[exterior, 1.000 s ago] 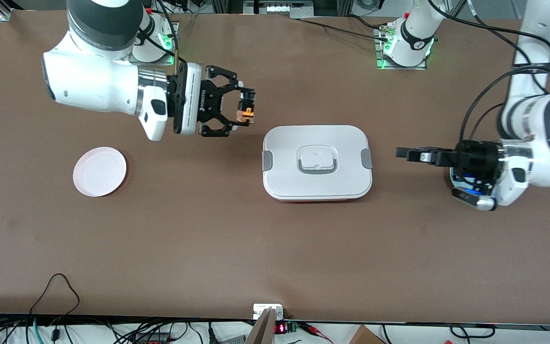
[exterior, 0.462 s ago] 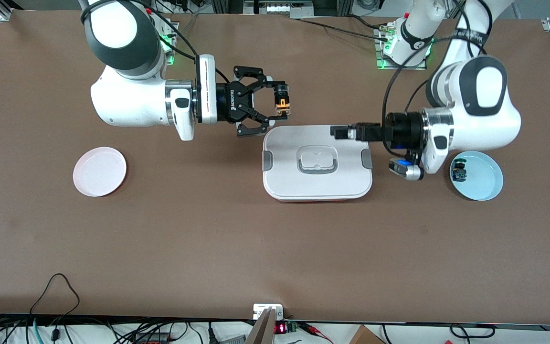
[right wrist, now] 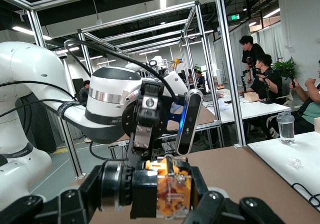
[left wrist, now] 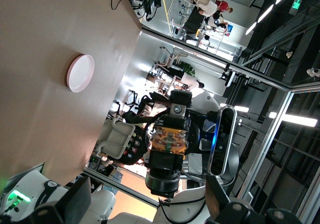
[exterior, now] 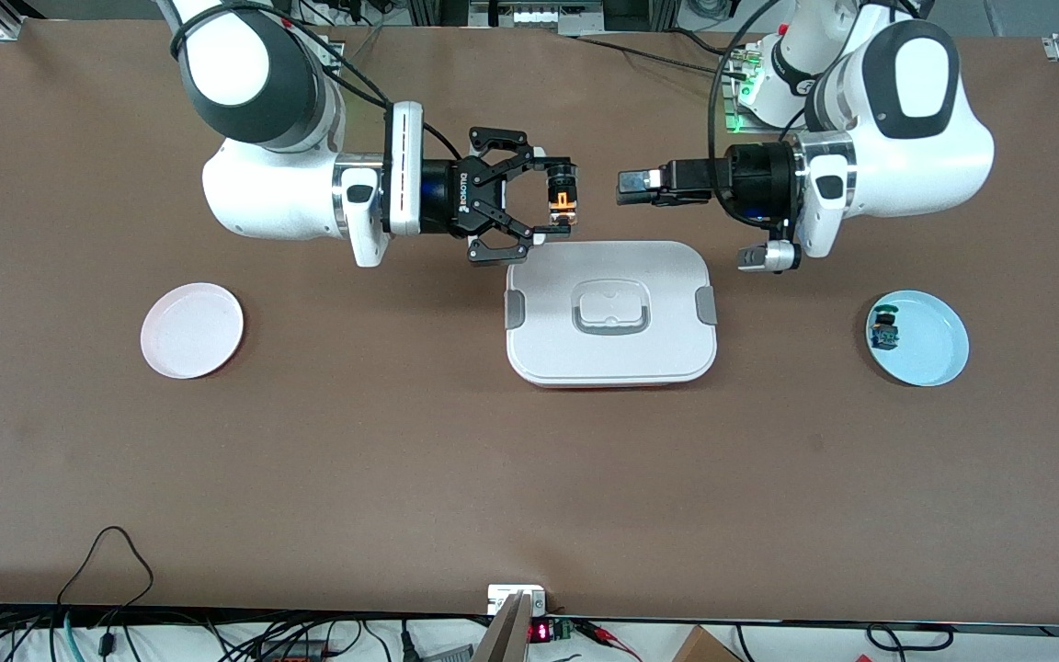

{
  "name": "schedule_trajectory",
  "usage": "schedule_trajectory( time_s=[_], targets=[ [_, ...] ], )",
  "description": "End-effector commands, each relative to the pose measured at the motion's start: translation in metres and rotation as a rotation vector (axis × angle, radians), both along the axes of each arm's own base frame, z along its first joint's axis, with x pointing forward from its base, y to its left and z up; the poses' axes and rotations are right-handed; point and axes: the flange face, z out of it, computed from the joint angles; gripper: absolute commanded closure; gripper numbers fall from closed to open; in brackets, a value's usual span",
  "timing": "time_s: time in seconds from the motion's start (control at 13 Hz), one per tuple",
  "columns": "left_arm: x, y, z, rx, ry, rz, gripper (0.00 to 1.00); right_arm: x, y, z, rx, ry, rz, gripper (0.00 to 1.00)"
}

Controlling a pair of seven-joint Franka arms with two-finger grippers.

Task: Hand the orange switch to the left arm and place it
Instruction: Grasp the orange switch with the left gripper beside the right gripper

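My right gripper (exterior: 563, 197) is shut on the orange switch (exterior: 566, 200), holding it in the air above the table beside the box's edge nearest the robots' bases. The switch also shows in the right wrist view (right wrist: 167, 190), gripped across its black-and-orange body. My left gripper (exterior: 629, 187) is open and empty, level with the switch and pointing straight at it across a short gap. In the left wrist view the switch (left wrist: 169, 140) sits ahead, between my spread fingers (left wrist: 76, 202). The white box (exterior: 610, 313) stands at mid-table, its lid closed.
A pink plate (exterior: 191, 329) lies toward the right arm's end of the table. A blue plate (exterior: 917, 337) toward the left arm's end holds a small switch with a green cap and blue body (exterior: 883, 331). Cables hang along the table's near edge.
My right gripper carried the switch toward the table's middle. My left arm swung from over the blue plate, past the box's end, up to face the switch.
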Motion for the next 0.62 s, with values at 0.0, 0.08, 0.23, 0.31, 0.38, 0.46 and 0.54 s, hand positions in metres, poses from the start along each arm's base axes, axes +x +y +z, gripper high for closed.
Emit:
schedule_trajectory(
  time_s=[0.0,0.08,0.23,0.31,0.38,0.46,0.54],
  targets=[
    [-0.005,-0.013,-0.002,-0.033,-0.021,0.035,0.0,0.0,0.001,0.0,0.018,-0.013,-0.015,1.0],
    [-0.008,-0.018,-0.001,-0.036,-0.02,0.028,0.0,0.0,0.001,0.0,0.017,-0.013,-0.015,1.0],
    [-0.003,-0.02,0.007,-0.024,-0.04,0.062,0.0,-0.001,0.002,-0.001,0.015,-0.012,-0.015,1.0],
    [-0.006,-0.036,0.008,-0.009,-0.048,0.066,0.0,-0.003,0.004,-0.001,0.014,-0.012,-0.009,1.0],
    [-0.005,-0.043,0.006,0.005,-0.052,0.083,0.0,-0.002,0.005,-0.003,0.013,-0.009,-0.011,1.0],
    [-0.002,-0.047,0.005,0.005,-0.056,0.083,0.0,-0.002,0.006,-0.005,0.013,-0.003,-0.011,1.0],
    [0.0,-0.049,0.005,0.003,-0.059,0.08,0.0,-0.003,0.007,-0.004,0.014,0.001,-0.008,1.0]
  ],
)
